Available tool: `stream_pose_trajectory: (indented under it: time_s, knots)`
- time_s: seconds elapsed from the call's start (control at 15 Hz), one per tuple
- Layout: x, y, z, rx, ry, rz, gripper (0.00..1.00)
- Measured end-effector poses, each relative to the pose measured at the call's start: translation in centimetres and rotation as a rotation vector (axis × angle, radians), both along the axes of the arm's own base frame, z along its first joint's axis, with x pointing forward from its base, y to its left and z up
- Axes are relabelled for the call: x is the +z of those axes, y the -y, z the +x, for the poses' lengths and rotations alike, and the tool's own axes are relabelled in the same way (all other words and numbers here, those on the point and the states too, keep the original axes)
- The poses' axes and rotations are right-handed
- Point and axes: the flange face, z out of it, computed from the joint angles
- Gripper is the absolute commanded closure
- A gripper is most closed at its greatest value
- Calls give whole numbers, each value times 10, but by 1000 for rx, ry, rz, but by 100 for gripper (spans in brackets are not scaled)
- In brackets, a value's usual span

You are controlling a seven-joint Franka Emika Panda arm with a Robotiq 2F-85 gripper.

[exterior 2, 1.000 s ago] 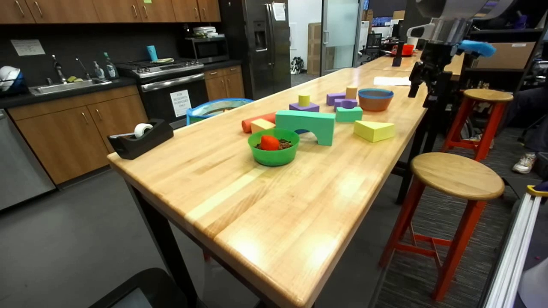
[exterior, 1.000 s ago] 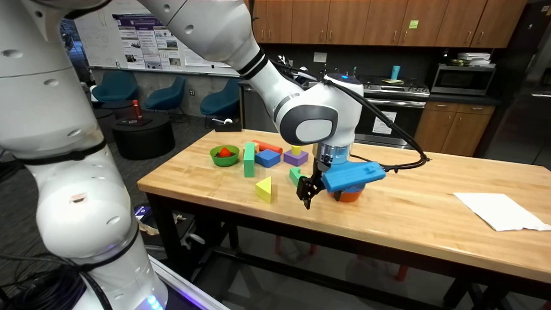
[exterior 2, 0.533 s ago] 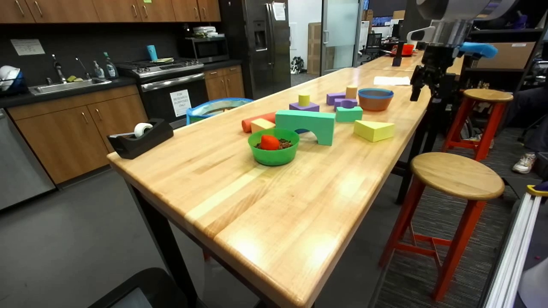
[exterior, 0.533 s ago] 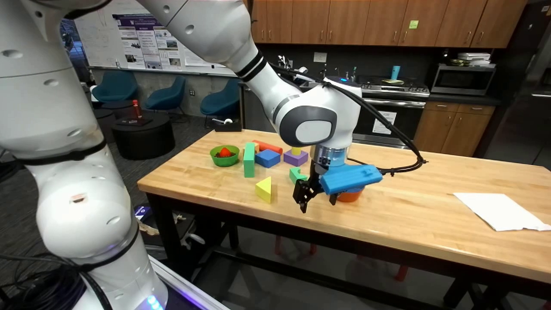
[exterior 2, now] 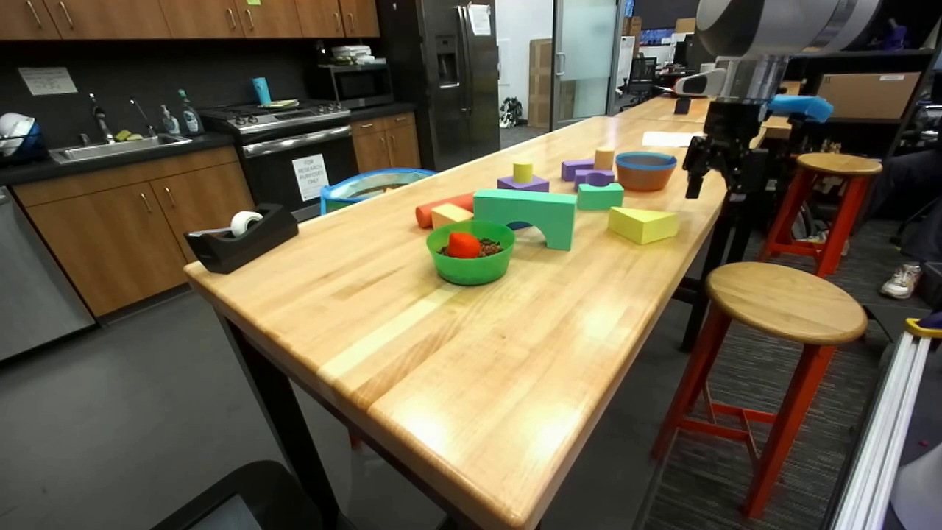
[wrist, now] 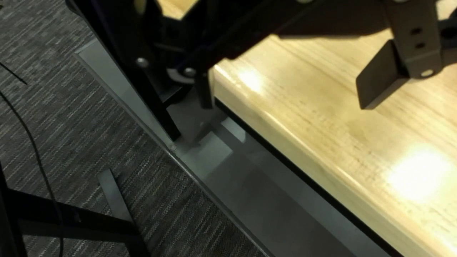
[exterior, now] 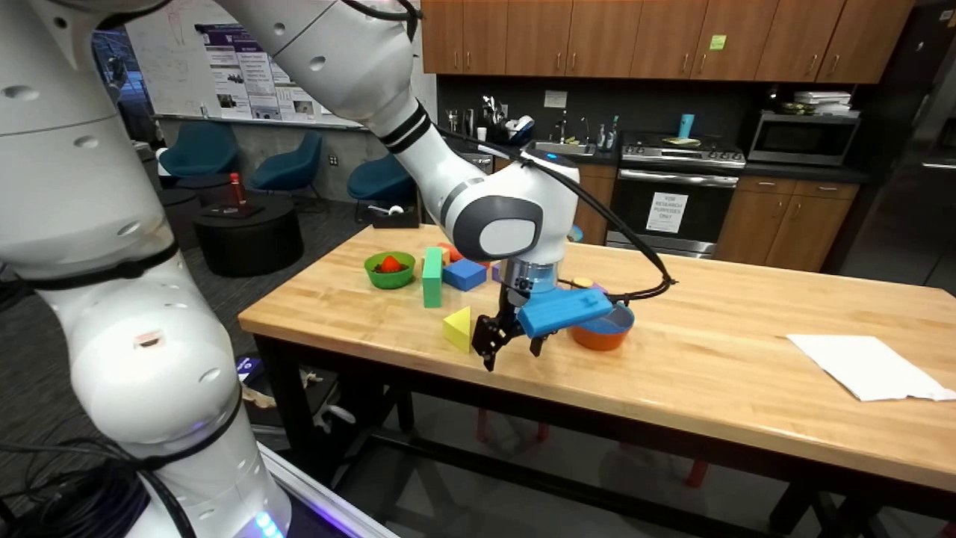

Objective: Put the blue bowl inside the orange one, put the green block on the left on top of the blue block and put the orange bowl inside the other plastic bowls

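My gripper [exterior: 513, 357] hangs open over the table's front edge, nothing between its fingers; the wrist view shows the gripper [wrist: 287, 103] with bare wood and the table edge beneath. The blue bowl [exterior: 611, 323] sits nested in the orange bowl [exterior: 600, 341], to the gripper's right in that exterior view. At left, the green block [exterior: 432, 278], arch-shaped in an exterior view [exterior 2: 526, 210], stands upright beside the blue block [exterior: 464, 275]. Of the other plastic bowls, a green bowl [exterior 2: 471, 266] stands near the arch, holding a red piece and brown bits.
A yellow wedge [exterior: 457, 329] lies just left of the gripper. A smaller green block [exterior 2: 600, 196], purple blocks [exterior 2: 522, 184] and a red cylinder [exterior 2: 445, 210] stand around. White paper [exterior: 866, 365] lies at right, a tape dispenser [exterior 2: 243, 237] at a corner.
The gripper has moved left in an exterior view, away from the nested bowls and toward the yellow wedge. More of the bowls shows there; the smaller green block is now covered. The fingers stay apart.
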Motion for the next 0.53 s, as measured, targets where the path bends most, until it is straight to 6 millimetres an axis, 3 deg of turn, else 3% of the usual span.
stream_pose_trajectory:
  time_s: [0.2,0.53]
  knots:
    - [-7,-31,-2,27,44,-14,0]
    - [-12,-102,-7,16,98,27,0]
